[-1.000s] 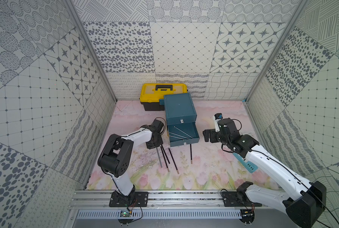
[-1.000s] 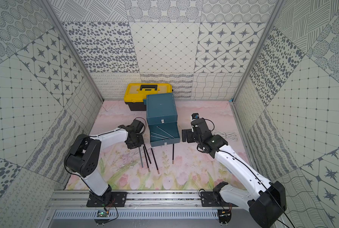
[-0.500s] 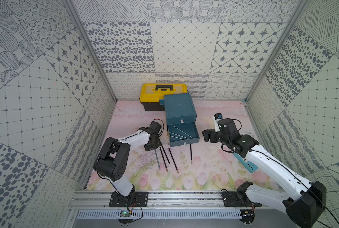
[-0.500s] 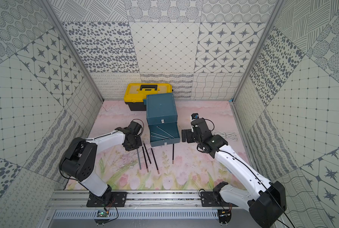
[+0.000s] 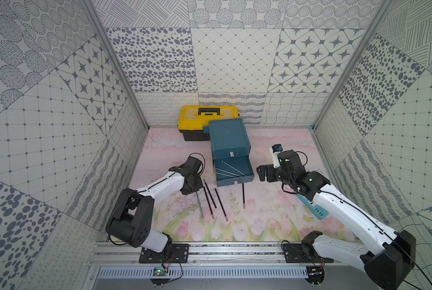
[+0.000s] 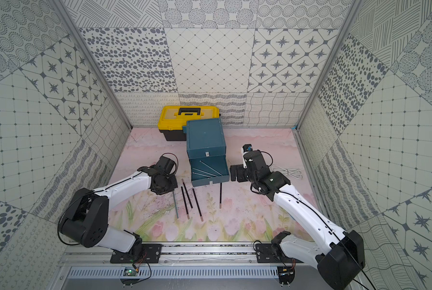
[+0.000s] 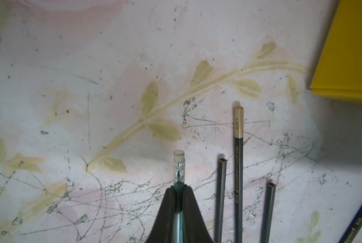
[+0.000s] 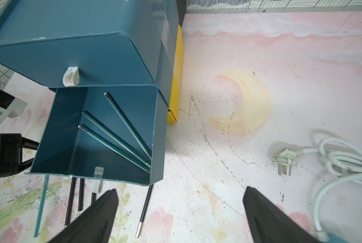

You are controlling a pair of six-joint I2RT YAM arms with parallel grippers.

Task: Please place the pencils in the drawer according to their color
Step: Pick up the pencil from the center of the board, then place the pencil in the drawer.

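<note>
While the left gripper (image 7: 178,190) is closed on a teal-green pencil (image 7: 179,166) near its eraser end, the right gripper (image 8: 180,189) stands wide open and holds nothing, just beside the right side of the open drawer (image 5: 235,181). I cannot tell whether the held pencil is lifted from the mat (image 5: 272,140). Just beside it, three black pencils (image 5: 221,204) lie nearly parallel on the mat. A fourth black pencil (image 5: 243,196) lies apart, one end under the drawer's front. Three teal-green pencils (image 5: 233,168) lie inside this middle drawer of the drawer cabinet (image 5: 228,136). A yellow toolbox (image 5: 207,118) stands just behind the cabinet.
</note>
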